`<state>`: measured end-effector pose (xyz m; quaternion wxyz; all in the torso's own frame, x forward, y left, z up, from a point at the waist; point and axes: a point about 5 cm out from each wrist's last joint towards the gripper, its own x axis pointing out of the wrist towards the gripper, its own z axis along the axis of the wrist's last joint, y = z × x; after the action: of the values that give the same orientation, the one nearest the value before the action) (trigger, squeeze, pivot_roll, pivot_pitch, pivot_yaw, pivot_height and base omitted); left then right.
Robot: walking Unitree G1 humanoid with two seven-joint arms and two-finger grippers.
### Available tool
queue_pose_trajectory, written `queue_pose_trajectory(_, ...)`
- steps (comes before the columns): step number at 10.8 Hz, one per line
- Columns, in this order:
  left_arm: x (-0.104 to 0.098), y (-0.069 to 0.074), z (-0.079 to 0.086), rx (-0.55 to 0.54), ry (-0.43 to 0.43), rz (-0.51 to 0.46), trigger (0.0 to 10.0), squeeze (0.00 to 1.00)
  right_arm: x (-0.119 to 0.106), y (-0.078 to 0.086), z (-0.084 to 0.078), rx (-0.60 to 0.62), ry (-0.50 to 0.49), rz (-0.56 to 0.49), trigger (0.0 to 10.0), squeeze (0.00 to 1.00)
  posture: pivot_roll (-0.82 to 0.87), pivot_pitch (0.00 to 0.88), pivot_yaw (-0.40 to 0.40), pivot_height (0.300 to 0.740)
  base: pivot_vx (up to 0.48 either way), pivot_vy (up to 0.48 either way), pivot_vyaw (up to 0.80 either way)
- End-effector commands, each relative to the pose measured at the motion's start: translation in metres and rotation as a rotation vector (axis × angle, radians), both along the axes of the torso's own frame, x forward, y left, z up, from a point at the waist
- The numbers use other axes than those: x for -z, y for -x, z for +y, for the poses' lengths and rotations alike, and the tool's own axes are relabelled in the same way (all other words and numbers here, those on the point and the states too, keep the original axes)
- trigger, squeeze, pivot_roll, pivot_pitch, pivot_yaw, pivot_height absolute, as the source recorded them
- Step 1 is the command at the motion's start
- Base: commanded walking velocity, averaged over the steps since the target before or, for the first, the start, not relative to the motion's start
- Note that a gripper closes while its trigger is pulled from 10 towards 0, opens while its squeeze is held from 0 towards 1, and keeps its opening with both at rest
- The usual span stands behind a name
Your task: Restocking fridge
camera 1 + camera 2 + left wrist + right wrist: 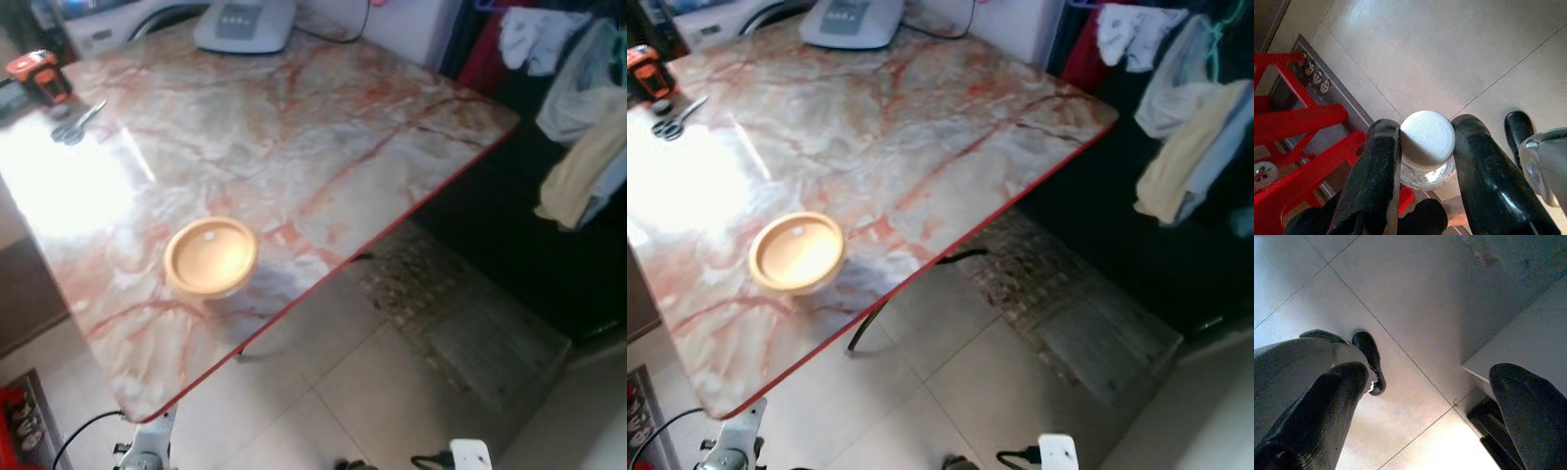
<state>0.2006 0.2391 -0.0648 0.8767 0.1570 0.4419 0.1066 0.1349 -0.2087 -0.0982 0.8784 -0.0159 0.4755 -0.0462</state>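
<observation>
In the left wrist view my left gripper (pixel 1426 147) is shut on a clear jar with a white screw lid (pixel 1427 139), held low over the tiled floor beside a red rack (pixel 1298 122). My right gripper (pixel 1425 396) hangs open above the floor tiles with nothing between its fingers. On the marble table (pixel 323 137) a round container with a tan wooden lid (pixel 210 257) stands near the front edge.
Scissors (pixel 76 123) and an orange tape measure (pixel 37 73) lie at the table's far left, a white appliance (pixel 245 24) at the back. Clothes (pixel 583 127) hang to the right. A mat (pixel 460 313) covers the floor beyond the table.
</observation>
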Motion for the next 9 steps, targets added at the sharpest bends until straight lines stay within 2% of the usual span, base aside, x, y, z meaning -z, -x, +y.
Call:
queue_pose_trajectory(1,0.0054,0.0104,0.0021,0.003,-0.013,0.050,10.0,0.00,0.0047,0.0117,0.0023,0.010,-0.008,0.044,10.0,0.00,-0.14,0.177,0.020,0.740,0.000,0.000,-0.79)
queue_pose_trajectory(8,0.0058,0.0112,0.0017,0.009,-0.015,0.048,10.0,0.00,0.0038,0.0116,-0.0030,0.014,-0.006,0.044,10.0,0.00,-0.14,0.178,0.020,0.740,0.000,0.000,-0.79)
queue_pose_trajectory(9,0.0058,0.0111,0.0019,0.015,-0.020,0.051,10.0,0.00,0.0036,0.0113,-0.0037,0.014,-0.006,0.043,10.0,0.00,-0.14,0.178,0.020,0.740,0.000,-0.304,-0.79)
